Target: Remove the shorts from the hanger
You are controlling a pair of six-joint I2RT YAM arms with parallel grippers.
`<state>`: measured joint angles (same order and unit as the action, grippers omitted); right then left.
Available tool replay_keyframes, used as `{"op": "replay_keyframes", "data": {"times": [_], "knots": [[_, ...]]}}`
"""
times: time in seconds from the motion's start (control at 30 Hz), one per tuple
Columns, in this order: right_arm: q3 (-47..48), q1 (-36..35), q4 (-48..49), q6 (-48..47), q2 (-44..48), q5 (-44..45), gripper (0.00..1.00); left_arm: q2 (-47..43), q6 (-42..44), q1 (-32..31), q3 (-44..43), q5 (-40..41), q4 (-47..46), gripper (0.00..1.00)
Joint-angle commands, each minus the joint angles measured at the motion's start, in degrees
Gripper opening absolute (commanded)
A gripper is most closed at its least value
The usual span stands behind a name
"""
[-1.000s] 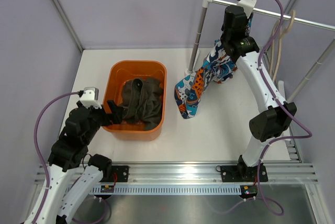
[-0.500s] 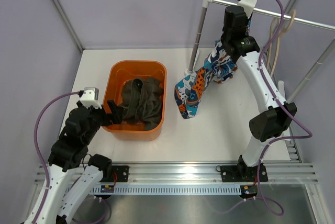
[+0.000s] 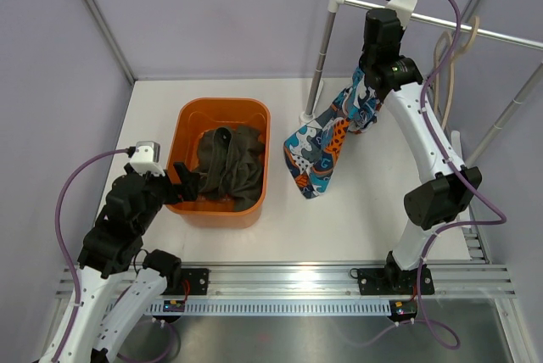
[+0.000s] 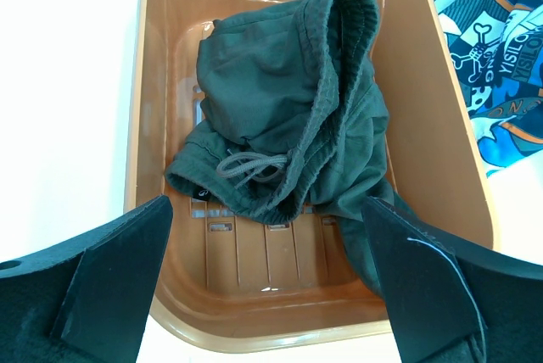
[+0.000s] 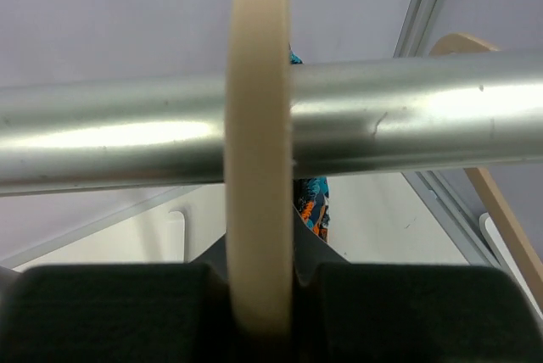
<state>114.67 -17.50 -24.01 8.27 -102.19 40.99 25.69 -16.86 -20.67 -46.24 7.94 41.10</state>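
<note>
Overhead, the right gripper (image 5: pixel 259 295) pinches the hanger hook (image 5: pixel 259 125) on the rail (image 5: pixel 127 138).
Printed shorts (image 3: pixel 327 147) dangle beneath, likely soft and light, best gripped at the waistband; olive shorts (image 4: pixel 288 125) lie in the bin (image 4: pixel 450 125) under the spread left gripper (image 4: pixel 271 282).

One pair of shorts (image 4: pixel 288 125) lies in the tub (image 4: pixel 458 151) ahead of my left gripper (image 4: pixel 265 206). The other pair (image 3: pixel 321 155) hangs right of it, below the hanger (image 5: pixel 259 125) on the rail (image 5: pixel 127 142).
</note>
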Motion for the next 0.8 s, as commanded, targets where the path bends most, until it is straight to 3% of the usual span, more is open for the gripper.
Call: {"op": "replay_keyframes", "data": {"times": [0.0,0.13,0.27,0.47,0.63,0.77], "knots": [[2.75,0.45,-0.95,-0.27,-0.02,1.19,0.00,0.15,0.87,-0.25,0.45,0.32,-1.90,0.99],[3.71,0.36,-1.92,-0.71,0.24,1.19,0.00,-0.12,0.87,-0.25,0.45,0.32,-1.90,0.99],[3.72,0.45,-2.36,-1.33,-0.11,1.11,0.19,-0.12,0.87,-0.25,0.45,0.23,-1.90,0.99],[4.68,0.97,-2.62,-1.33,-1.43,1.72,0.25,-0.20,0.87,-0.43,0.45,0.23,-1.90,0.99],[5.39,1.59,-2.97,-1.07,-2.57,1.11,0.38,-0.12,0.87,-0.52,0.45,0.32,-1.82,0.99],[5.21,2.03,-2.88,-0.98,-3.27,0.84,0.39,-0.03,0.87,-0.60,0.45,0.40,-1.81,0.99]]}}
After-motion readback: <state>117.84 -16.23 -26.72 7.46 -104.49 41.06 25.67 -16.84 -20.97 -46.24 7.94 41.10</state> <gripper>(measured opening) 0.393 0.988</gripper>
